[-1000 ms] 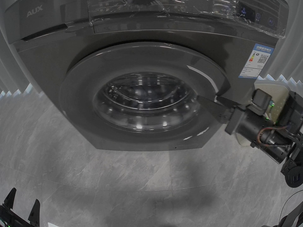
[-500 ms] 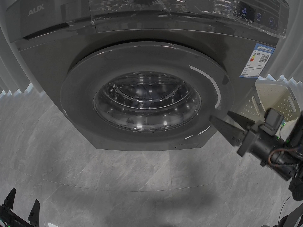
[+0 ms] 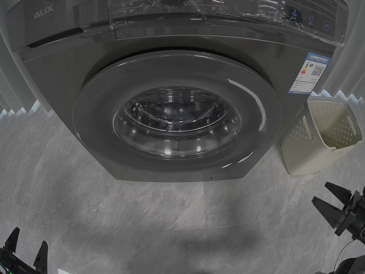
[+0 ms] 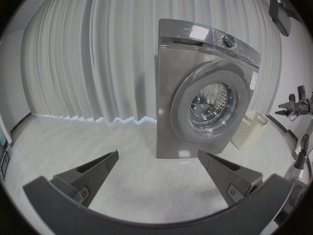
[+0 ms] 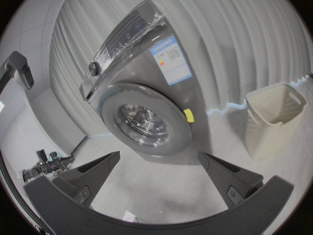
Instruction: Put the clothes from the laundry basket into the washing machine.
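Observation:
The grey washing machine (image 3: pixel 178 58) stands in front of me with its round door (image 3: pixel 176 120) shut; it also appears in the left wrist view (image 4: pixel 202 92) and the right wrist view (image 5: pixel 143 101). A cream laundry basket (image 3: pixel 323 134) sits on the floor to its right, and its inside looks empty in the right wrist view (image 5: pixel 274 115). My right gripper (image 3: pixel 331 200) hangs open low at the right, apart from both, with nothing held. My left gripper (image 3: pixel 26 246) is open at the bottom left corner, also with nothing between its fingers.
Pale pleated curtains (image 4: pixel 91 56) hang behind and beside the machine. Grey tiled floor (image 3: pixel 171 217) lies open before the machine.
My right gripper has drawn back from the door's right edge, down and to the right, uncovering the basket. The door stays shut. The left arm has not moved.

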